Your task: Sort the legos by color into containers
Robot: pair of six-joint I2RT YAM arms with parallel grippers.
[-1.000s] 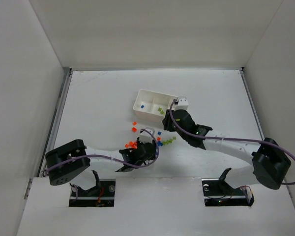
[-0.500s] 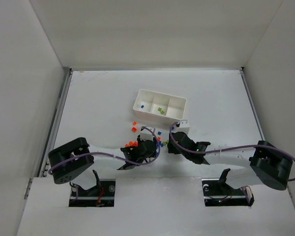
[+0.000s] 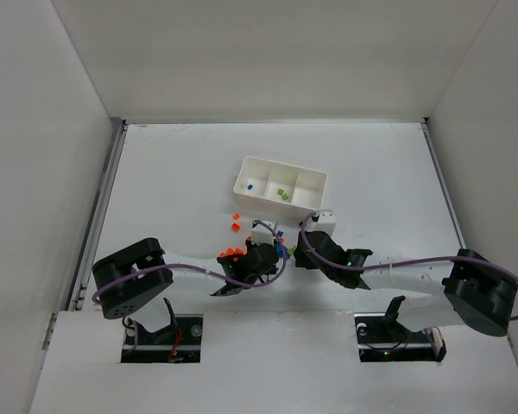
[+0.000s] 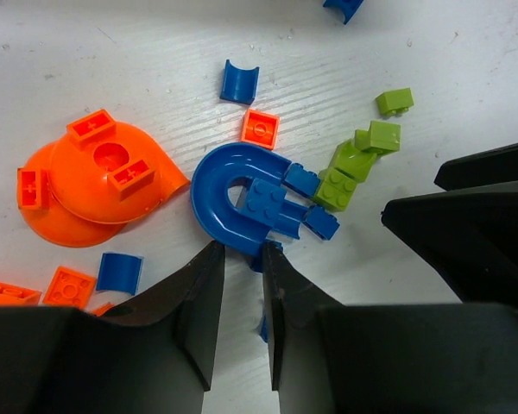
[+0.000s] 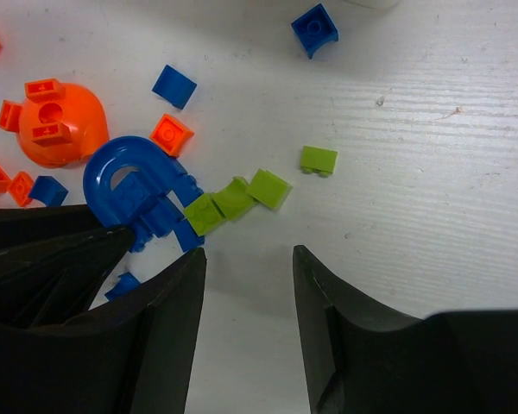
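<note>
From above, the small white plastic three-compartment tray [image 3: 285, 164] is sitting mid-desk, holding a blue brick [image 3: 250, 185] in its left compartment and lime green bricks [image 3: 282, 193] in the middle one. The loose pile of tiny orange, blue and green plastic legos [image 3: 234, 253] is lying nearer the arms, with the left pincer [image 3: 274, 247] and right pincer [image 3: 295, 250] both hanging over it.

In the left wrist view, the left pincer [image 4: 242, 259] is showing only a slim gap between its jaws, its tips meeting the curved rim of the larger blue horseshoe piece [image 4: 211, 194]. I cannot tell whether it is clamping it. The larger orange dome piece [image 4: 104, 185] is lying just beside.

In the right wrist view, the right pincer [image 5: 246, 259] is standing partly open and holding nothing, just short of a row of green bricks [image 5: 237, 198].
</note>
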